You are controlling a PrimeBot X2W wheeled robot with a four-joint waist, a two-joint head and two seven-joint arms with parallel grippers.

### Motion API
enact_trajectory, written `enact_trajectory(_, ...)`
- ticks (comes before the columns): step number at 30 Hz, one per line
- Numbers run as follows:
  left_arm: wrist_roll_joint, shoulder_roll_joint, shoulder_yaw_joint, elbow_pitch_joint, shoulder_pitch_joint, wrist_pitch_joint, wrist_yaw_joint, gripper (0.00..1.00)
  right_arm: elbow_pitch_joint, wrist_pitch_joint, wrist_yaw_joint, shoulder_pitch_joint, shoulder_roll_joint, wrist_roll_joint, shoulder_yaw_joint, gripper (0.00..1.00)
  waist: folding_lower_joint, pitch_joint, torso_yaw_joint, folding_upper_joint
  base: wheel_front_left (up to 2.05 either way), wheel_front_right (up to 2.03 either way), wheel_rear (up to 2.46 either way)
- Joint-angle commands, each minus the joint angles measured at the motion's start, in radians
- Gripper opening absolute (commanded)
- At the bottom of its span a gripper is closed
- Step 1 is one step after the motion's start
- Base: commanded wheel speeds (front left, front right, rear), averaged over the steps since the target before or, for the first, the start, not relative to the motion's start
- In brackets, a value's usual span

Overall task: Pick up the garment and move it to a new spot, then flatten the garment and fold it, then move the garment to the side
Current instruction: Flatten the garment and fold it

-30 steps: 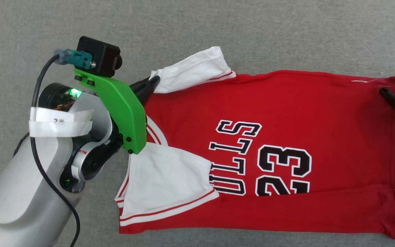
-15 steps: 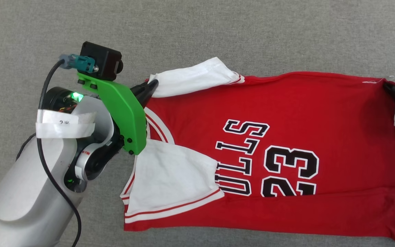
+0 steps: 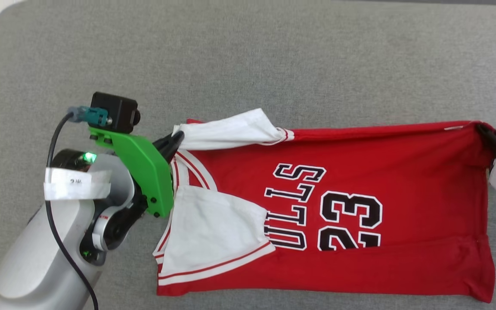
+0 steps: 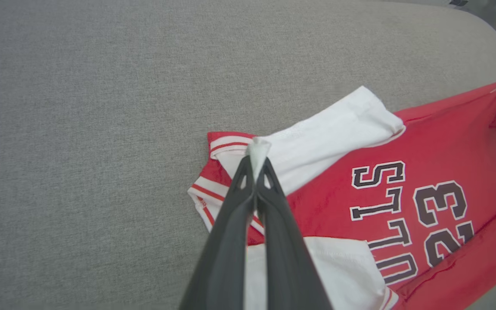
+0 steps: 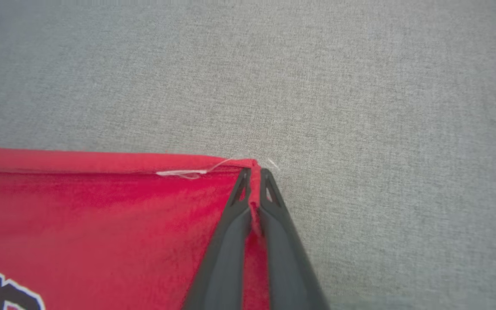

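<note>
**Partly Out of Sight**

A white sleeve [image 3: 213, 232] folded across the garment [image 3: 403, 155] covers the lettering's [image 3: 293, 192] start; a red fold [image 3: 360, 271] buries the lower numerals' [image 3: 347, 241] bottoms. At the garment's corner, the frame crops the right gripper [image 3: 485, 130].

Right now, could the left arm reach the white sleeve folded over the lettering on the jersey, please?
Probably not yet: the left gripper is shut on the other white sleeve. The folded sleeve lies uncovered close beside that arm, so after letting go the way looks free.
</note>
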Motion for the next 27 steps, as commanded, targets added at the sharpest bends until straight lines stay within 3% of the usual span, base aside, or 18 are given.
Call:
enact_trajectory(1, -0.007, 0.005, 0.006, 0.002, 0.033, -0.011, 0.006, 0.0, -0.002, -0.023, -0.001, 0.034, 0.005, 0.024, -0.01, 0.0, 0.0, -0.043, -0.009, 0.0, 0.0, 0.0, 0.0)
enact_trajectory(16, -0.039, 0.011, -0.012, -0.009, 0.233, -0.048, 0.041, 0.0, -0.109, -0.173, -0.001, 0.315, 0.011, 0.127, -0.027, 0.0, 0.0, -0.148, 0.004, 0.0, 0.0, 0.0, 0.0)
enact_trajectory(27, -0.033, 0.036, -0.052, 0.001, 0.356, -0.03, 0.075, 0.0, -0.178, -0.151, -0.001, 0.453, -0.029, 0.165, 0.001, 0.0, 0.0, -0.188, 0.0, 0.0, 0.0, 0.0, 0.0)
